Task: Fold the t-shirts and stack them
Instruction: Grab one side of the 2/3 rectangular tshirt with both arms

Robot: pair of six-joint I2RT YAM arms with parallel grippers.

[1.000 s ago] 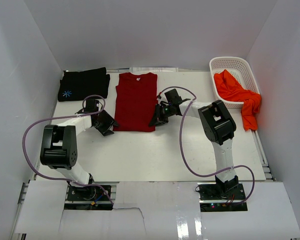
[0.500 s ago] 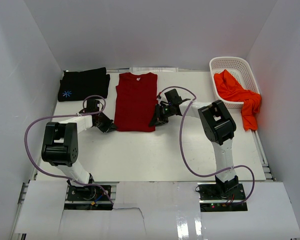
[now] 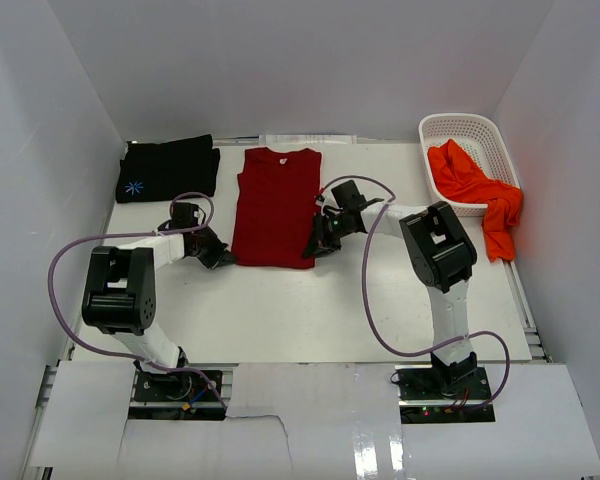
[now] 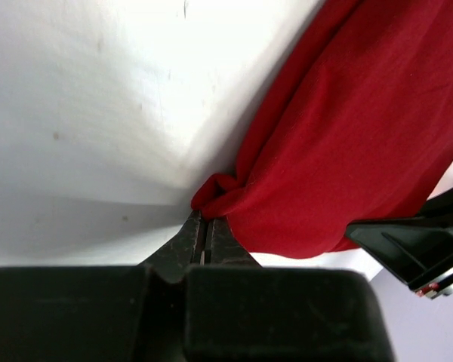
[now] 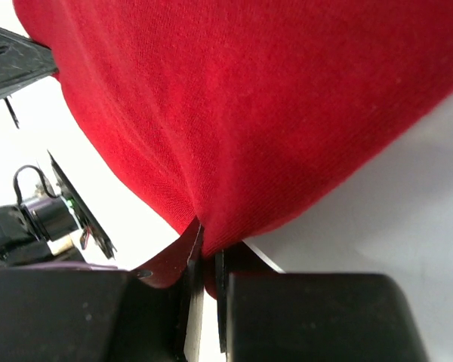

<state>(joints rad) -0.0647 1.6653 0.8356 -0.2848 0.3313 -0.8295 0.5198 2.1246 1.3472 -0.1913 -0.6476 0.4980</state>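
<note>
A dark red t-shirt (image 3: 275,205) lies folded lengthwise in the middle of the table, collar away from me. My left gripper (image 3: 223,256) is shut on its near left corner, where the left wrist view shows a pinch of red cloth (image 4: 215,192) at the jaw tips. On the near right corner my right gripper (image 3: 315,247) is shut too, with red fabric (image 5: 211,249) caught between the jaws. A black t-shirt (image 3: 168,168) with a small blue print lies folded at the back left. An orange-red t-shirt (image 3: 472,190) hangs out of the basket.
A white slotted basket (image 3: 462,130) stands at the back right, the orange-red shirt draped over its near rim. White walls close in the table (image 3: 310,310) on three sides. Purple cables loop from both arms over the table.
My left gripper moved right to the shirt's near left corner and shut on it. The dark red shirt has shifted slightly to the right. The right gripper kept its hold.
</note>
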